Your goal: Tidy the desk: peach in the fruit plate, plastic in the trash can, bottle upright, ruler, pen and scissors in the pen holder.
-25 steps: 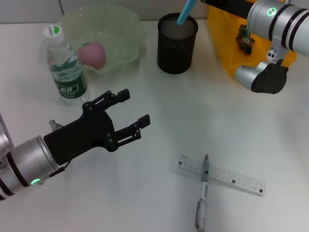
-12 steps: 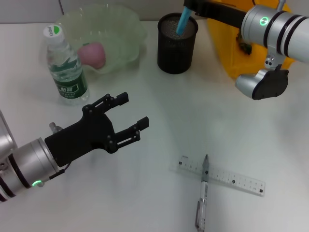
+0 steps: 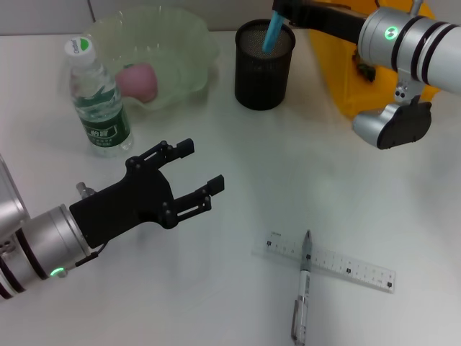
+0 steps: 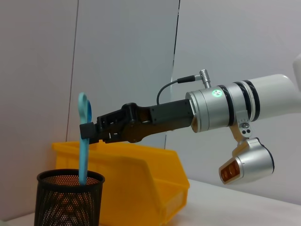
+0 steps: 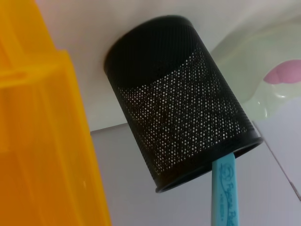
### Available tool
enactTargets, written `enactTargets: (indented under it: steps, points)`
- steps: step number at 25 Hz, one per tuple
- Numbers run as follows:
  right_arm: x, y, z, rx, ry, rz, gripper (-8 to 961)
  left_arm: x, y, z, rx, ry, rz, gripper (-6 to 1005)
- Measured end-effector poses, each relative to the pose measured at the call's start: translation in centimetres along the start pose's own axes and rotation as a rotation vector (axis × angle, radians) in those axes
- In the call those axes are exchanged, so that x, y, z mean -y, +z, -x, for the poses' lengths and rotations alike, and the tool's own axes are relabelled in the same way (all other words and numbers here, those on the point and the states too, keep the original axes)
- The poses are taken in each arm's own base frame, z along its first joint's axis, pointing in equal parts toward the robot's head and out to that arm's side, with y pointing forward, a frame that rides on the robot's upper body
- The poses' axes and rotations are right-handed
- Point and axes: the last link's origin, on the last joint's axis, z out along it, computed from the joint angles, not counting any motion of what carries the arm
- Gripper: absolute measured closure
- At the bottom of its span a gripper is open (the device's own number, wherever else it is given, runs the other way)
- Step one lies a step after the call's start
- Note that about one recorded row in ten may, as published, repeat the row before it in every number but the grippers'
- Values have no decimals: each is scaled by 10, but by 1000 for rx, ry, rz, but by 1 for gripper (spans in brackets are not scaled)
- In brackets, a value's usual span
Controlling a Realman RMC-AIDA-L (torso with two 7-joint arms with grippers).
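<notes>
The right gripper (image 4: 87,132) is up over the black mesh pen holder (image 3: 264,65), clamped on the blue scissors (image 3: 272,32), and their lower end dips inside the holder's rim while the handle loop stands above the fingers. From the left wrist view the scissors hang nearly upright, just inside the near edge of the cup. Nothing else shows sticking out of that holder.

Beside it, the translucent green fruit plate (image 3: 189,43) has the pink peach (image 3: 138,81) sitting in it. The water bottle (image 3: 97,101) stands upright just in front of the plate, green cap on top. Behind the right arm sits the yellow bin (image 3: 338,72); what it contains cannot be made out.

The left gripper (image 3: 189,173) hovers over bare table (image 3: 238,158) near the bottle, fingers spread wide, holding nothing. Well apart from it, near the front edge, the clear ruler (image 3: 328,261) lies flat with the pen (image 3: 302,292) crossing over it.
</notes>
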Motion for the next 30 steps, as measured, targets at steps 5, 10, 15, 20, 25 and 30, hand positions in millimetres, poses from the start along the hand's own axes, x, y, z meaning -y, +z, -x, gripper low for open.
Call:
enactTargets:
  steps: [5, 10, 15, 20, 25, 30]
  points:
    - [0, 0, 1, 1, 8, 3, 707, 0, 1, 0, 0, 1, 3, 197]
    - [-1, 1, 3, 5, 19, 7, 687, 0, 2, -1, -3, 2, 5, 197]
    - [3, 2, 4, -1, 53, -6, 668, 0, 2, -2, -6, 2, 6, 197]
    - [4, 3, 4, -9, 86, -11, 582, 0, 2, -2, -7, 3, 7, 197]
    - [7, 2, 1, -39, 154, -32, 425, 0, 2, -2, -9, 3, 8, 197]
    - [12, -3, -6, -87, 231, -75, 330, 0, 2, -3, -11, 3, 11, 197]
